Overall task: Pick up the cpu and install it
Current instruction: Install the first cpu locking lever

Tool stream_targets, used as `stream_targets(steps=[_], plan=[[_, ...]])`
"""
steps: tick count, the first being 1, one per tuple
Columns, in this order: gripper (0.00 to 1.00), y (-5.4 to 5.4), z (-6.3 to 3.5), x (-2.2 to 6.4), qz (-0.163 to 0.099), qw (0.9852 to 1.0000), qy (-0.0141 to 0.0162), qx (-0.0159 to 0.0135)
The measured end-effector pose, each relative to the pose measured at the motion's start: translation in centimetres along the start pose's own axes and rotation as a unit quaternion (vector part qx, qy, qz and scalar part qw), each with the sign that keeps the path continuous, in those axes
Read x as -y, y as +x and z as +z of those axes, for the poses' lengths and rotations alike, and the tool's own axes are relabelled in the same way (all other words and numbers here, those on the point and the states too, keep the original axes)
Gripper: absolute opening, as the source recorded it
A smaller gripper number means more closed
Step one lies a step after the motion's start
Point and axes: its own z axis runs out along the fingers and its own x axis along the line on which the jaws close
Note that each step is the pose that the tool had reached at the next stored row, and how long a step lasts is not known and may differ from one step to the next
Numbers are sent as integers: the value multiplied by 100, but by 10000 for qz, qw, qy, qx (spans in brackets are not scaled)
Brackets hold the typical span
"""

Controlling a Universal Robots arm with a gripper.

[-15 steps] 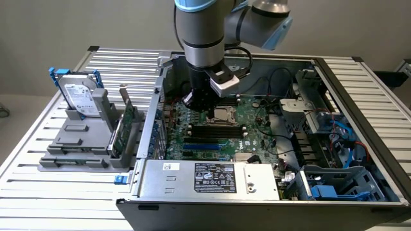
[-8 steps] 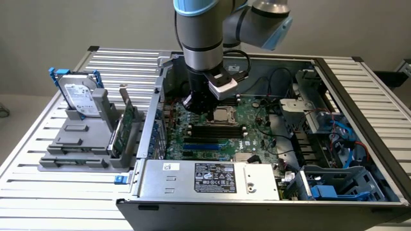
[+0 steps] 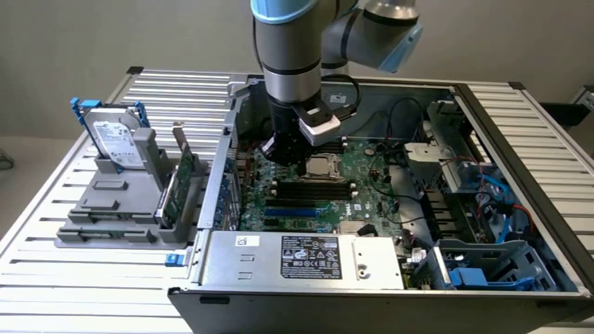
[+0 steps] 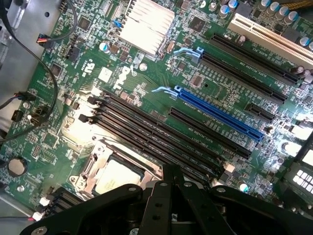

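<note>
The cpu (image 3: 324,165), a small square chip with a silvery-beige top, lies flat in its metal-framed socket on the green motherboard (image 3: 371,184) inside the open computer case. In the wrist view the cpu (image 4: 116,179) sits in the socket just beside my black fingers (image 4: 171,178). My gripper (image 3: 286,158) hangs low over the board at the socket's edge, on the exterior view's left of the chip. Its fingers are shut together with nothing between them.
Black memory slots (image 4: 161,132) and a blue card slot (image 4: 220,115) run beside the socket, with a finned heatsink (image 4: 146,22) beyond. Loose cables (image 4: 44,98) lie near the case wall. Outside the case, a grey holder (image 3: 116,209) carries a hard drive (image 3: 116,139) and a green card (image 3: 186,174).
</note>
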Motion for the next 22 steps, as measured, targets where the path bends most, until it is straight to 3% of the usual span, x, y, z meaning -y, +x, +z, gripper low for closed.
stream_targets(steps=[14, 22], plan=[[11, 32, 25, 72, 36, 10000, -6, 19], [11, 27, 85, 102, 76, 9999, -55, 42]])
